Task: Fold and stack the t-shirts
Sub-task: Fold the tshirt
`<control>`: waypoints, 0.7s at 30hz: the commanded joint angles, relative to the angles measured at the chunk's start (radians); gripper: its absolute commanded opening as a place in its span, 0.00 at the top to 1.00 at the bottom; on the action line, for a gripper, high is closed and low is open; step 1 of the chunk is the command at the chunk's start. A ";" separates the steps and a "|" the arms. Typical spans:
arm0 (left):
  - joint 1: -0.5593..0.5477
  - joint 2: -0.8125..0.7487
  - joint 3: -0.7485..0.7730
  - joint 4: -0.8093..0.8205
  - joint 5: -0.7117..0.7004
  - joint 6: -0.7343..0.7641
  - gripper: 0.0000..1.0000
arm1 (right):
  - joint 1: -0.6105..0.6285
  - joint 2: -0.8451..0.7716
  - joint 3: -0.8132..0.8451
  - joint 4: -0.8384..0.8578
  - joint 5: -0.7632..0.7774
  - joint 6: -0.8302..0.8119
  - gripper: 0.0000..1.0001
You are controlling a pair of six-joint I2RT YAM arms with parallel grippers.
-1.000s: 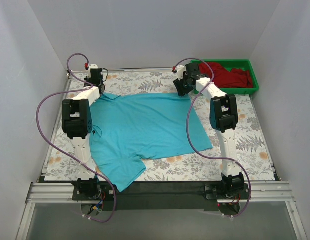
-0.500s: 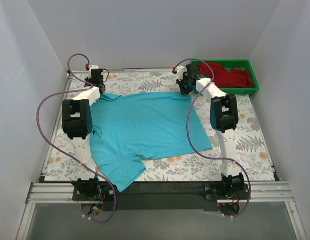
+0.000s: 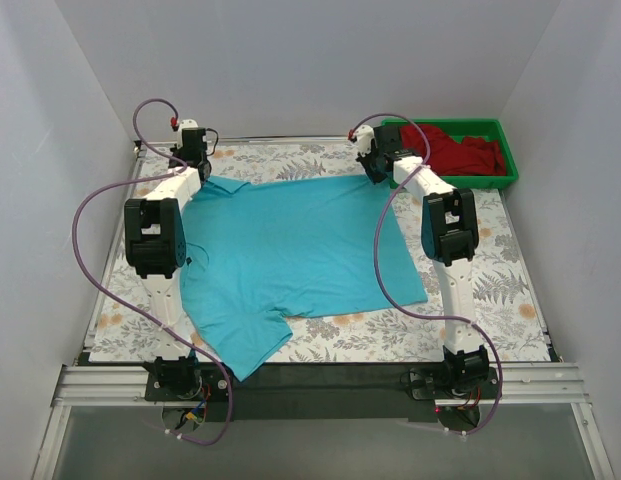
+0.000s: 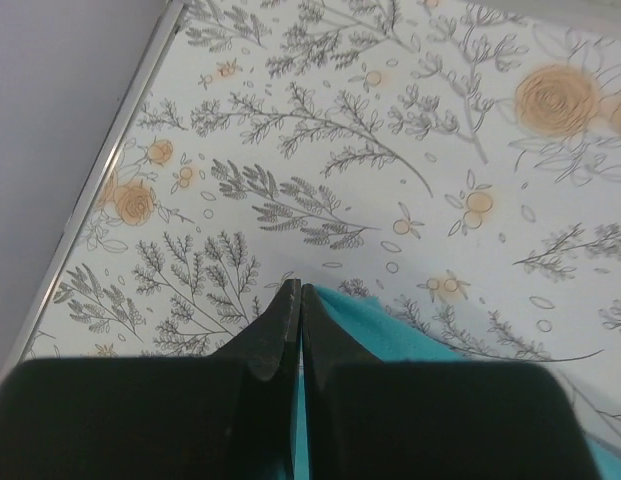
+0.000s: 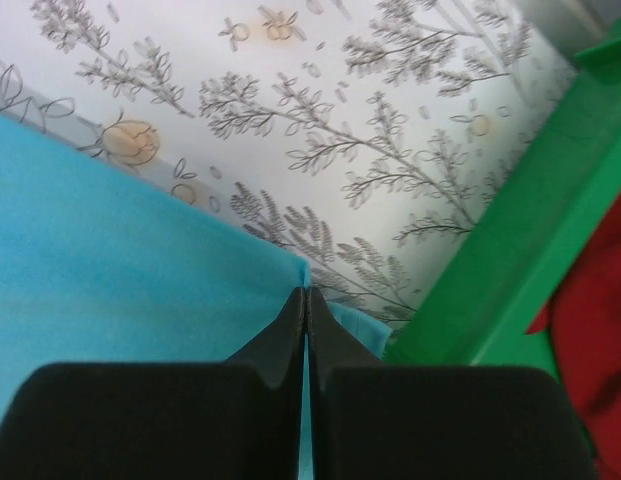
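Top external view: left pincer (image 3: 200, 172) and right pincer (image 3: 378, 172) each pinch the far edge of the turquoise t-shirt (image 3: 290, 250); an even joint lift should keep the fold square.

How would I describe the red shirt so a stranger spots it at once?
Start at the flower-patterned table and look to its far right corner, where a green tray sits. The red shirt lies crumpled inside it. It is the only dark red cloth, bunched up, while the blue shirt is spread flat on the table.
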 commanded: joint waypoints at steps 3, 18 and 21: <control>-0.005 -0.065 0.085 -0.001 0.000 -0.022 1.00 | -0.009 -0.095 0.007 0.159 0.105 -0.039 0.99; -0.013 -0.221 -0.001 -0.105 0.086 -0.112 1.00 | -0.006 -0.230 -0.151 0.173 0.147 -0.042 0.99; -0.017 -0.280 -0.016 -0.151 0.121 -0.156 1.00 | 0.000 -0.274 -0.207 0.173 0.148 -0.030 0.99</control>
